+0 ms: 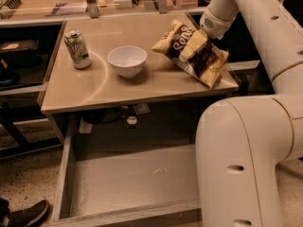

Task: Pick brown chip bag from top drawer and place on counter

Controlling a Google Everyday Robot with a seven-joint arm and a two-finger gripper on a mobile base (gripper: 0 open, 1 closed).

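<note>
The brown chip bag [208,63] lies tilted on the right part of the beige counter [94,86], its right end near the counter's right edge. My gripper [195,45] comes down from the upper right and is open at the middle of the bag, one pale finger lying across its top. The top drawer [137,178] stands pulled open below the counter, its flat grey bottom bare.
A white bowl [127,60] sits mid-counter, left of the bag. A green drink can [77,48] stands at the counter's left. My white arm [246,150] fills the right side, over the drawer's right end. A wooden bench [57,4] runs behind. A shoe [26,214] shows at bottom left.
</note>
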